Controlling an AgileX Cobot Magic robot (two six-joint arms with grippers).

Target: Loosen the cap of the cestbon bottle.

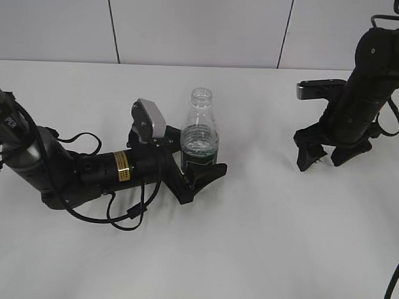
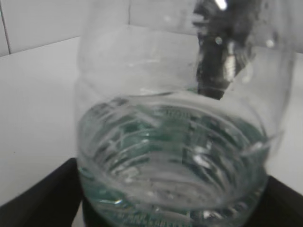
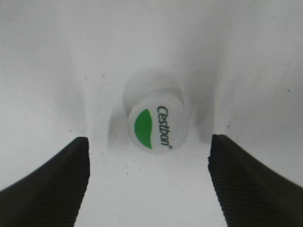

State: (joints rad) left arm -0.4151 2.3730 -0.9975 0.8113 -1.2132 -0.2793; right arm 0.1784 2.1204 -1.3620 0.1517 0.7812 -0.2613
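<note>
**Cap Off, Bottle Standing on a White Table**

A plain white table [image 1: 248, 243] fills the scene, backed by a pale panelled wall [image 1: 191, 24] with thin dark seams.

Near the middle of the table the cestbon bottle [image 1: 200, 133] stands upright, its neck open and bare at the top, with a dark green label band low on its body. The left gripper [image 1: 197, 170] lies low along the table, reaching in from the left, and its black fingers [image 1: 208, 176] sit on either side of the bottle's lower part, opening around it at the label. In the left wrist view the bottle [image 2: 175, 156] fills nearly the whole frame, clear and ribbed with green showing through, and the dark fingers [image 2: 38, 198] appear at both bottom corners against its sides.

The right gripper [image 1: 332, 154] hangs tip-down over the table on the right, well apart from the bottle. Its jaws are spread wide and grip nothing. In the right wrist view the cap [image 3: 155, 122] rests on the table between the two ribbed black fingers [image 3: 47, 184], touching neither, its white top up and showing a green leaf mark and the word "Cestbon".
</note>
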